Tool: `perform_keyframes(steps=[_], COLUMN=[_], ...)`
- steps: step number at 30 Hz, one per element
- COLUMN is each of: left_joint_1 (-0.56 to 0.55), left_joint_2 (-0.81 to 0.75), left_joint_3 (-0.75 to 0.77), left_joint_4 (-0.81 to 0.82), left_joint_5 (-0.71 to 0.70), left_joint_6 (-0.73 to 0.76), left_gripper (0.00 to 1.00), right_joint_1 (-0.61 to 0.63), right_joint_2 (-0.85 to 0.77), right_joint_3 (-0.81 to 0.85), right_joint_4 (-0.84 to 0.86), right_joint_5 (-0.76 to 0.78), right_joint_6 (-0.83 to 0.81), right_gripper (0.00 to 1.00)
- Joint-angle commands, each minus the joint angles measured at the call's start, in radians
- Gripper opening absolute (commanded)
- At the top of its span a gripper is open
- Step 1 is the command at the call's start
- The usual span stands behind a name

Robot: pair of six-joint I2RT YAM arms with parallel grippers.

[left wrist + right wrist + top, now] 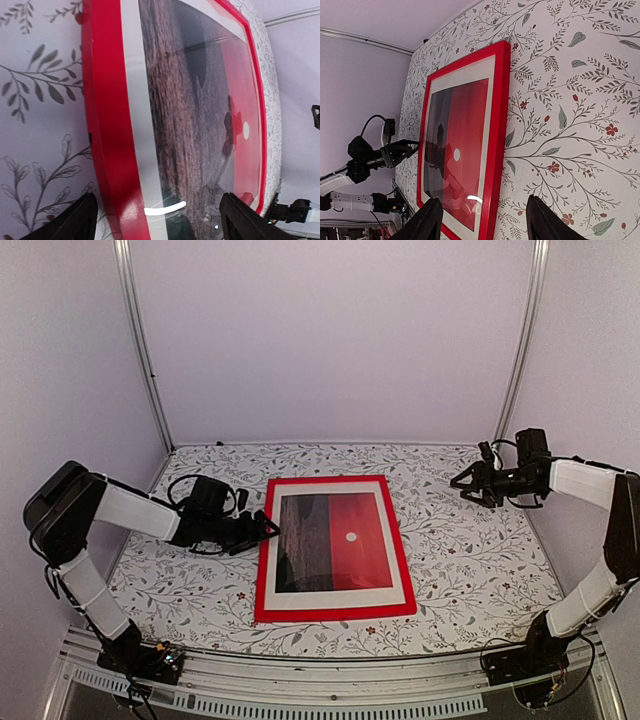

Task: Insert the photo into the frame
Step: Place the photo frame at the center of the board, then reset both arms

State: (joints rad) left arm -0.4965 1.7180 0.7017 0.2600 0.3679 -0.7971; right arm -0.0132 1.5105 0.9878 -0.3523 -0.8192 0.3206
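Lying flat and face up near the middle of the table (470,570), the photo (333,541) sits inside the frame (330,482). Its left half is dark brown and streaky. Its right half is bright red with a small white dot (351,536). A white mat (335,589) borders the photo on all four sides, and the red frame surrounds the mat. In both wrist views, glare and reflections show on the surface over the photo.

The left gripper (268,527) is just beside the frame's left edge, level with the upper part of the photo and pointing right toward it. Its jaws are spread wide and hold nothing. In the left wrist view, one finger (80,220) appears over the patterned table outside the frame and the other (245,220) over the photo. The red border and mat show between them. Whether either finger touches the frame cannot be told.

The right gripper (462,483) is well apart from the frame, off to its right at about the level of its top edge, pointing left. Its jaws are parted and grasp nothing. The right wrist view shows bare table and the frame's right edge between its fingers (427,222).

The table is white, printed with grey leaves and small red flowers.
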Motion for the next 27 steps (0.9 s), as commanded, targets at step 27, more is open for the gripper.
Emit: perform_keyframes(steps=[27], left_joint_1=[0.078], left_joint_2=[-0.736], left_joint_3=[0.197], left_joint_4=[-0.506], left_joint_5=[-0.709], left_joint_6=[0.509], left_gripper=[1.00], right_joint_1=[0.342], right_joint_2=[-0.256], right_joint_3=[-0.044], right_joint_4=[0.111], right_joint_5=[0.864], right_joint_6=[-0.154], right_gripper=[0.99])
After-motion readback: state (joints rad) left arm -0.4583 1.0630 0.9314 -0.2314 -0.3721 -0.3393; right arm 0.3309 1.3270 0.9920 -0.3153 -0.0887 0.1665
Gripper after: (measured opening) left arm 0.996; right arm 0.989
